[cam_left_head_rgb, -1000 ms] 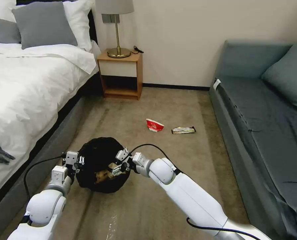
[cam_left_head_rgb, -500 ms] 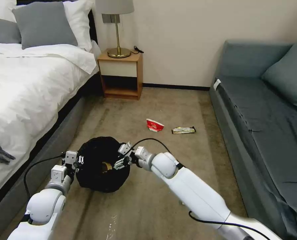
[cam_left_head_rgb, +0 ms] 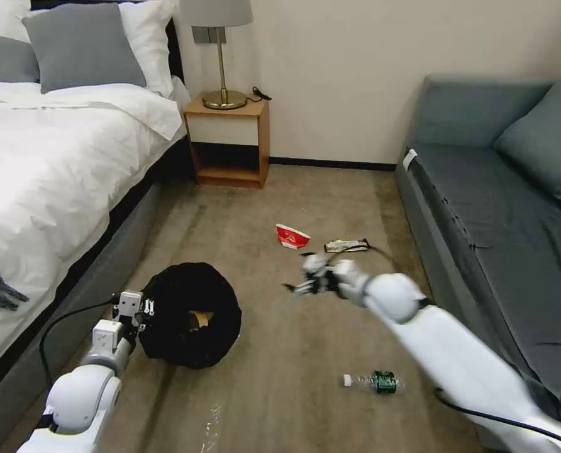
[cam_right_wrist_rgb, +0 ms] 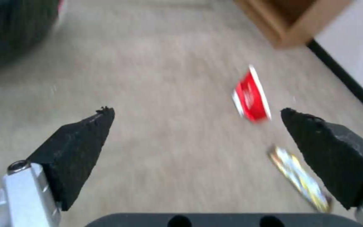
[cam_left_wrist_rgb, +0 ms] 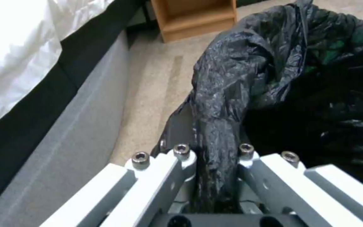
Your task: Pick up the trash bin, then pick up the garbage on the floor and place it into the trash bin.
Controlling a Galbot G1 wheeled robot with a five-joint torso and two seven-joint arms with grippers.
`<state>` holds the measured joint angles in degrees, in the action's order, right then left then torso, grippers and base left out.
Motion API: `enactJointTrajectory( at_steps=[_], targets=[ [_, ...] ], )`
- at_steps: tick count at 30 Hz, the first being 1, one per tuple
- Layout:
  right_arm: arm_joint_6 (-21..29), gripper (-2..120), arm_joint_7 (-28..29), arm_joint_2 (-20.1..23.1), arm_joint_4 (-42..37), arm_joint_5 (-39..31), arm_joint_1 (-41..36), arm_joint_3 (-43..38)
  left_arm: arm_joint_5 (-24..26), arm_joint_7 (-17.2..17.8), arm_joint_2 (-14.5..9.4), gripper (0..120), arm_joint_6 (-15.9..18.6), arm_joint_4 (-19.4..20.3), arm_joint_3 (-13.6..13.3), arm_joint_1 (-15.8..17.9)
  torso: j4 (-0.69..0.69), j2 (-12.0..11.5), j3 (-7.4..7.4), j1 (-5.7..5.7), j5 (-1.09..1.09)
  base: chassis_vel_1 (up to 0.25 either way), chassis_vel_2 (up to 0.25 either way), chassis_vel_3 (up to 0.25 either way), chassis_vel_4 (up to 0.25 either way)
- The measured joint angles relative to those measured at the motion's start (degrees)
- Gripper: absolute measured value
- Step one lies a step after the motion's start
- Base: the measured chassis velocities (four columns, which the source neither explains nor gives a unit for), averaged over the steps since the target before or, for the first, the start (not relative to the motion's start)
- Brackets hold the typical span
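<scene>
trash bin rim between left fingers

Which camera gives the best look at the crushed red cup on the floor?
The head view: the red cup lies sharp on the carpet beside the snack wrapper. The right wrist view catches it blurred between the open right tool. The left wrist view has the trash bin instead.

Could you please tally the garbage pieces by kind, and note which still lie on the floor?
Paper cup, red and white, on the floor: 1
Snack wrapper, on the floor: 1
Bottle, green label, on the floor: 1
Brown paper bag, inside the trash bin: 1
Total: 4, with 3 on the floor
</scene>
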<state>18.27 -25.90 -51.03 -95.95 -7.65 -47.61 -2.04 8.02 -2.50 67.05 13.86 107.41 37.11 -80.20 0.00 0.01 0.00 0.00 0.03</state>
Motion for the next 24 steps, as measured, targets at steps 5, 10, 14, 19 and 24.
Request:
enactJointTrajectory(
  at_steps=[5, 10, 14, 19, 24],
  targets=[
    [-2.7, 100, -0.7, 4.1, -2.1, 1.2, -8.4, -5.6, -0.9, 0.1, 0.7, 3, 0.4, -0.4, -1.2, 1.7, -0.02, 0.0, 0.0, 0.0, 0.0, 0.0, 0.0, 0.0, 0.0],
    [-3.8, 100, -1.2, 5.9, -4.2, 3.6, -15.3, -10.3, -2.2, 0.1, 0.8, 3, 1.0, -0.2, -2.1, 2.6, 0.0, 0.0, 0.0, 0.0, 0.0, 0.0, 0.0, 0.0, 0.0],
    [-4.2, 100, -1.8, 7.1, -6.1, 6.3, -21.5, -12.6, -2.3, 0.1, 0.8, 3, 1.1, 0.4, -2.1, 2.5, 0.0, 0.0, 0.0, 0.0, 0.0, 0.0, 0.0, 0.0, 0.0],
    [-5.0, 100, -2.0, 7.3, -7.1, 10.8, -29.3, -14.4, -2.8, 0.1, 0.9, 3, 1.1, 1.2, -1.7, 0.9, 0.01, 0.0, 0.0, 0.0, -0.03, 0.0, 0.0, 0.0, 0.0],
    [-5.9, 100, -2.0, 6.5, -7.2, 14.4, -33.6, -14.9, -3.2, 0.1, 0.9, 3, 1.1, 2.0, -1.1, 0.3, 0.0, 0.0, 0.0, 0.0, -0.02, 0.0, 0.0, 0.0, 0.0]
  ],
)
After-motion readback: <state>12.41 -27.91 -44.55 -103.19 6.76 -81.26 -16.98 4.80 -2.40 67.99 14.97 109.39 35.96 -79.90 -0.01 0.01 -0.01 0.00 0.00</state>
